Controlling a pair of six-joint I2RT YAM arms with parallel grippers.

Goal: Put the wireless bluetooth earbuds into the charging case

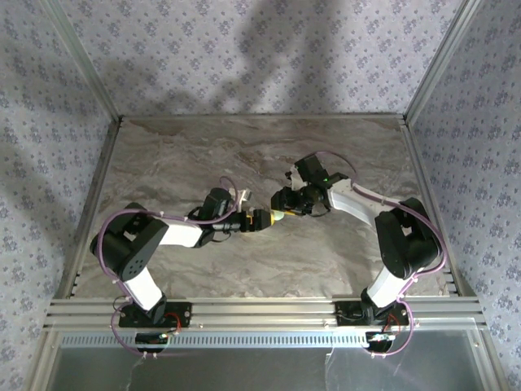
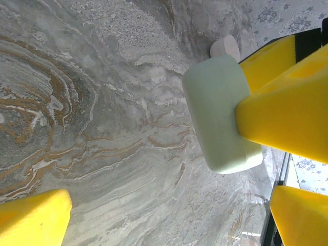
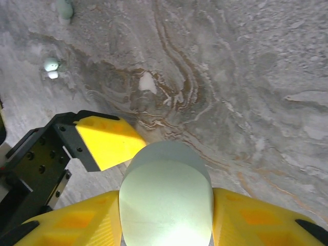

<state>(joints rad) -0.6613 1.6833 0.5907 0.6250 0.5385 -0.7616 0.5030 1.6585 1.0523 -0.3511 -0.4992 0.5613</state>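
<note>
a marbled grey and brown stone-patterned surface (image 1: pixel 179 155) forms the floor of a booth. pale walls (image 1: pixel 244 49) with a small repeated floral print close the back and both sides. slim metal posts (image 1: pixel 80 61) rise at the back corners. ribbed aluminium rails (image 1: pixel 260 314) line the near edge. soft shadows cross the back wall.

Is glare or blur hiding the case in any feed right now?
Right wrist: glare bleaches the lower end of the charging case, its edges soft; the table beyond is sharp. Left wrist: case evenly lit, no hot spot; the yellow fingers holding it look slightly soft. Top external: broad shadows on the back wall, case too small to judge.
</note>
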